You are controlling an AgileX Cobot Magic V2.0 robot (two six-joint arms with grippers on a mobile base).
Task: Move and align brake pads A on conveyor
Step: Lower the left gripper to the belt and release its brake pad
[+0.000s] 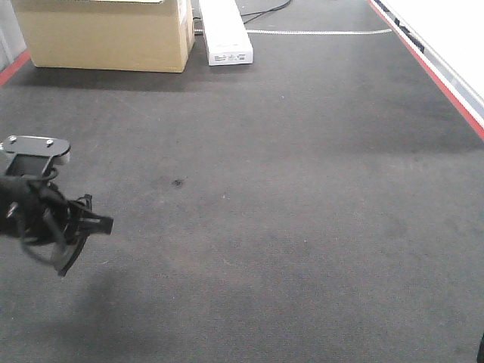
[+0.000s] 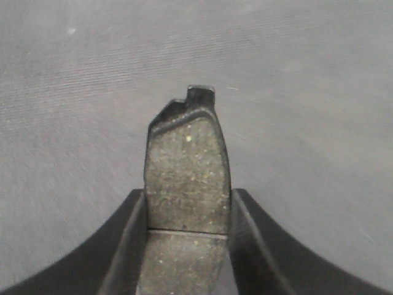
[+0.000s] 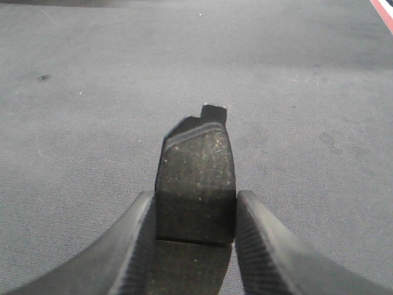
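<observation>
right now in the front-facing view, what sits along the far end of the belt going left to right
cardboard box → white box → white line → red edge strip

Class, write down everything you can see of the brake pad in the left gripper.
The brake pad is a flat, dark grey-brown slab with a speckled, gritty face, a thin groove across it, and a notched tab at its far end. The left gripper clamps its sides; it points out over the conveyor.
</observation>
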